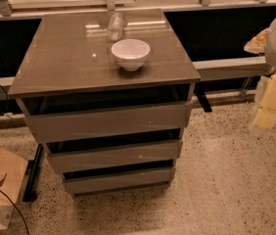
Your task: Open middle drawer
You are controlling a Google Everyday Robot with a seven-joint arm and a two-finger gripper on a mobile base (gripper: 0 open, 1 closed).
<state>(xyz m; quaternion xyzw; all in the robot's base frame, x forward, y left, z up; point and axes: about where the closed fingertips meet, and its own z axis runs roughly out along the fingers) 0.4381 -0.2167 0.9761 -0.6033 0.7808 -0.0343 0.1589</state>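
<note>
So the middle drawer [113, 155] sits between the taller top drawer [108, 123] and the slimmer bottom drawer [118, 180]. As far as I can judge it's shut, its front roughly in line with the other two. The gripper [274, 99] is way off at the right edge of the view, beside the cabinet and well apart from any drawer front. I can't tell whether it's clenched or released, since it's half cut off by the frame.

What I'd worry about from here:

- The front is flat, glossy and has no handle. The only purchase looks like the dark gap along its top edge, so a shallow hook there could just skate off.
- The three fronts look nearly identical and sit close together. Come in a bit high or low and you'd be tugging the top or bottom drawer instead. The small white speck right of centre doesn't mark out the right one, since all three have one.
- The bench [55, 62] carries a white bowl [130, 54] near its front edge and a clear container [116, 26] behind it. A jerky pull that shakes the cabinet could slide the bowl or tip the container.
- Coming across from the right, the arm could clip the cabinet's right corner — a wide swing seems safer.
</note>
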